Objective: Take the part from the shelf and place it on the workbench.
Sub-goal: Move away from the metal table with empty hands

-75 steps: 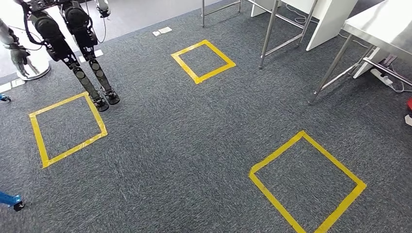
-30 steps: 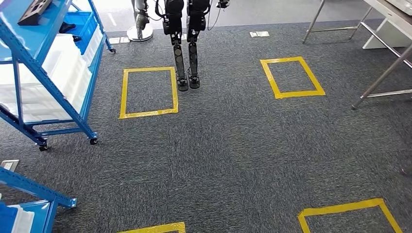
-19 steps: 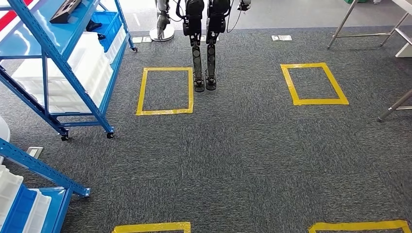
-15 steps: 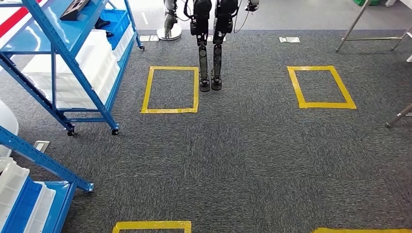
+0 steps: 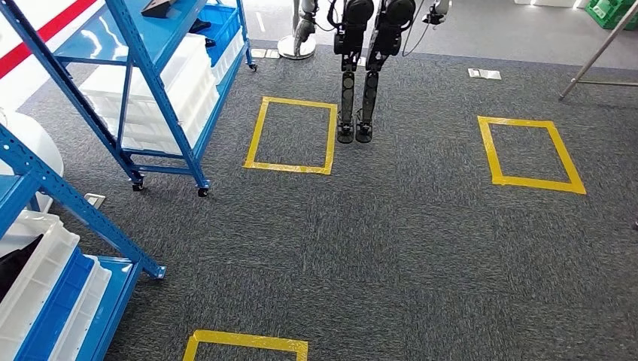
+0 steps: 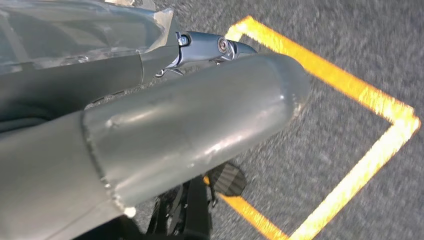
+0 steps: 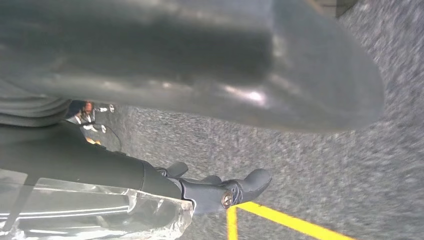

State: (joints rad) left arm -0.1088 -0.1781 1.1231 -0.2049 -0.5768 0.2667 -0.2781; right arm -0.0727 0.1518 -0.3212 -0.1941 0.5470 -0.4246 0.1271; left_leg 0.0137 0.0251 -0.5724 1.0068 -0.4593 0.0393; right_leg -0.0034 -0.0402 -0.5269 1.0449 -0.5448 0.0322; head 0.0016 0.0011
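Note:
A dark flat part (image 5: pixel 167 7) lies on the top level of the blue wheeled shelf (image 5: pixel 162 113) at the far left in the head view. A second blue shelf (image 5: pixel 45 188) stands close at the near left, with white bins (image 5: pixel 41 278) on its lower level. My left hand (image 6: pixel 190 125) hangs over the carpet with its thumb apart from the dark fingers (image 6: pixel 150 65) and nothing in it. My right hand (image 7: pixel 200 65) hangs the same way, with its fingers (image 7: pixel 220 192) well apart from the thumb and holding nothing.
Another robot's black legs (image 5: pixel 357 105) stand at the back, beside a yellow taped square (image 5: pixel 292 135). More taped squares (image 5: pixel 530 150) mark the grey carpet at the right and near my feet (image 5: pixel 248 346). A metal table leg (image 5: pixel 598 53) slants at the far right.
The camera has swung left: the whole floor has slid to the right, the metal tables have mostly left the picture and the blue shelves have come in at the left.

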